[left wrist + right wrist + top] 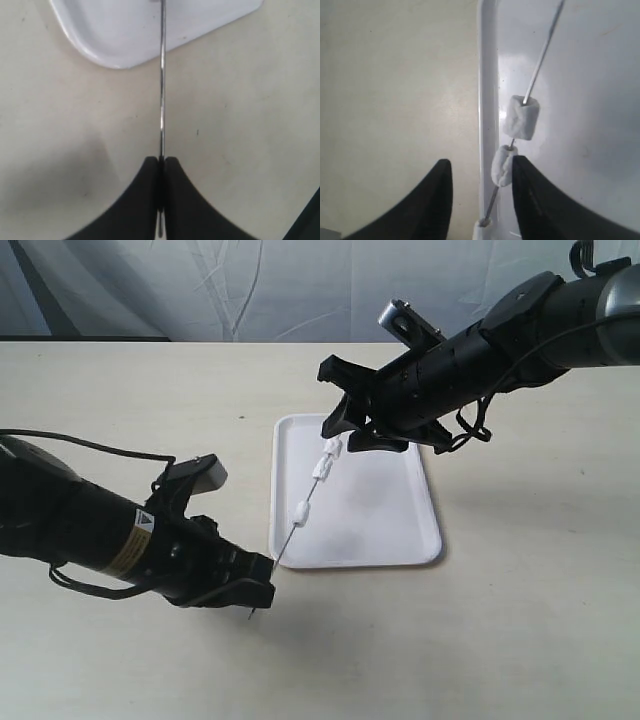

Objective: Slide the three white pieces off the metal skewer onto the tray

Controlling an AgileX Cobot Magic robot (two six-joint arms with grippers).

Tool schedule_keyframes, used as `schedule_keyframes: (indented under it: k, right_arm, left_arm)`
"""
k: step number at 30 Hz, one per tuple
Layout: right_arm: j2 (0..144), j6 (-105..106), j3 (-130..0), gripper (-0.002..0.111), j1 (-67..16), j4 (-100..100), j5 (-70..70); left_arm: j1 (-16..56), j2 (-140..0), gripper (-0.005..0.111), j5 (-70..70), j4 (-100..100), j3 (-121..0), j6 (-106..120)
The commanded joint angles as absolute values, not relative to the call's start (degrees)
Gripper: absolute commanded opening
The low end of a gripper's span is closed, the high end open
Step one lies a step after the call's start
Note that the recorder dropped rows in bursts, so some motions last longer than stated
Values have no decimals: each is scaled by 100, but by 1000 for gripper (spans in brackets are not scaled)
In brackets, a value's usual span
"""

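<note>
The metal skewer slants up over the left side of the white tray. My left gripper is shut on its lower end, just off the tray's near left corner. In the left wrist view the skewer runs straight out from between the closed fingertips toward the tray. Three white pieces are threaded on it: one lower, two near the top. My right gripper stands open around the upper end. One piece touches a finger; another sits farther along.
A bare beige table surrounds the tray, with a pale cloth backdrop behind it. The right arm reaches in from the upper right and the left arm from the lower left. The tray's rim passes under the right gripper.
</note>
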State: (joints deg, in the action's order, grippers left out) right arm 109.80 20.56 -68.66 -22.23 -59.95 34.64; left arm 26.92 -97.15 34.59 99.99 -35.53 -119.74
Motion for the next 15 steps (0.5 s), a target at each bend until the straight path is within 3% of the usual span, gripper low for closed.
schedule_keyframes:
  k: [1, 15]
  right_arm:
    - [11002, 2088, -6889, 38, -2227, -5937, 3353]
    - [11002, 2088, -6889, 38, -2227, -5937, 3220]
  left_arm:
    - [2685, -9431, 0, 3491, 9995, -3507, -11977]
    - [2685, -9366, 0, 3895, 9995, -3507, -11977]
